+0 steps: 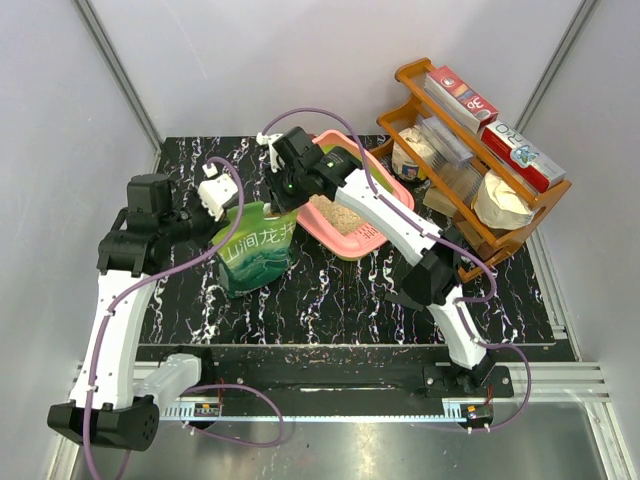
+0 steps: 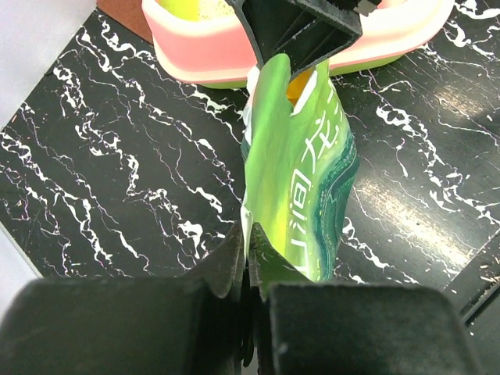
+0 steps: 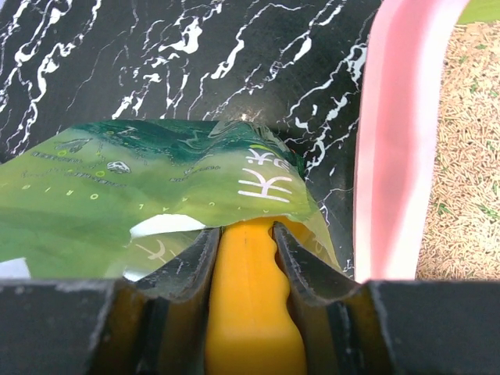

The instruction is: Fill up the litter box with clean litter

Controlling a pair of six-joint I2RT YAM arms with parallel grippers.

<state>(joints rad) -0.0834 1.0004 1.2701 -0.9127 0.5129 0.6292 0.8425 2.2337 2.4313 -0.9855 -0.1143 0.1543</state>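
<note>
At the left of the top view, the left gripper (image 1: 222, 190) is seen clamped shut on the top edge of the green bag (image 1: 255, 250), which stands on the black marbled tabletop (image 1: 330, 300). The bag's thin film is pinched flat between the jaws in the left wrist view. The bag is judged soft and floppy, so its mouth is best held by that edge.

Just right of it, the right gripper (image 3: 246, 242) is closed around the handle of the yellow-orange scoop (image 3: 250, 312). The scoop's bowl is hidden inside the bag, and whether it is loaded cannot be told. The scoop looks stiff and light, and the handle is the sound place to hold it.

At upper centre, just beside the bag, lies the pink litter box (image 1: 350, 245), with some clean litter (image 1: 335, 212) already spread in it. The litter is loose and fine. It cannot be gripped and is likely to spill unless carried level.

A wooden rack (image 1: 415, 72) stands at upper right.
</note>
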